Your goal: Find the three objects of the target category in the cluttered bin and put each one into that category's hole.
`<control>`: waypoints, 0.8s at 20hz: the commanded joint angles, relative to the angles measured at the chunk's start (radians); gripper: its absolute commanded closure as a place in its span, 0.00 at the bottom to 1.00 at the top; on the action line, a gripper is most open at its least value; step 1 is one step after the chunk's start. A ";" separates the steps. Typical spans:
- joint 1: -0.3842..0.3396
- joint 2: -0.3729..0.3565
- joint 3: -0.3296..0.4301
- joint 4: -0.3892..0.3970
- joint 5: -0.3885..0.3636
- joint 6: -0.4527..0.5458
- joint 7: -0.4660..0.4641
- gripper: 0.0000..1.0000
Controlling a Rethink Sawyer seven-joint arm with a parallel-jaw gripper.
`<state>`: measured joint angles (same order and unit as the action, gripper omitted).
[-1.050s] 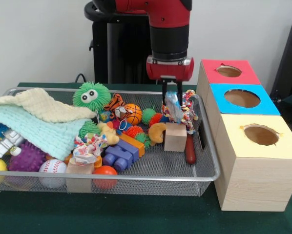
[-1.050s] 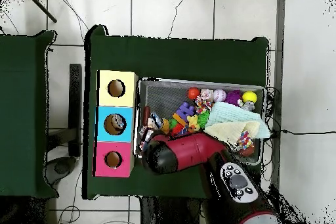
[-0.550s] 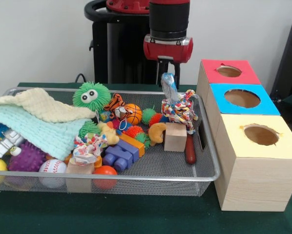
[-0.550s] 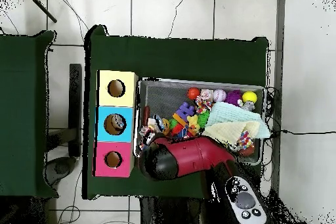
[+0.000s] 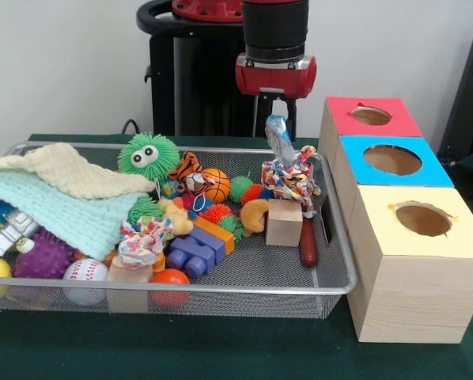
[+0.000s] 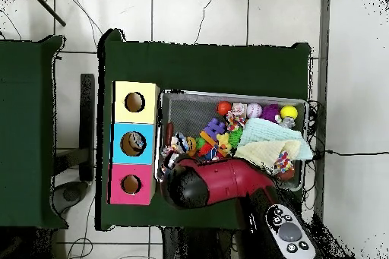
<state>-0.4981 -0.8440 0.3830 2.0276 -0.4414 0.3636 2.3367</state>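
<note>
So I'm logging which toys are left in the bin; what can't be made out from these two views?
- Overhead view: red arm covers the wire mesh bin's near corner and the end effector.
- Front view: whatever lies under the mint and cream knitted blankets is hidden.
- Front view: the end effector holds a clear and blue plastic-looking item; its fingertips are hard to separate.

The green tabletop (image 5: 244, 352) carries a wire mesh bin (image 5: 296, 279) just beside a three-holed wooden box (image 5: 410, 273).

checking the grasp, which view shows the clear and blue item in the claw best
The front view: the clear and blue item hangs in plain sight from the claw, above the bin. In the overhead view the red arm covers most of it.
</note>
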 commanded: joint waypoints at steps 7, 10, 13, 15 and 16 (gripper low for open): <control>-0.053 0.048 0.123 0.040 0.028 0.129 -0.101 1.00; -0.064 0.052 0.142 0.055 0.041 0.131 -0.097 1.00; -0.077 0.048 0.161 0.067 0.052 0.137 -0.096 1.00; -0.083 0.038 0.164 0.070 0.049 0.137 -0.096 1.00; -0.089 0.033 0.165 0.072 0.045 0.135 -0.098 1.00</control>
<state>-0.5477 -0.8343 0.4653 2.0339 -0.4309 0.3770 2.3367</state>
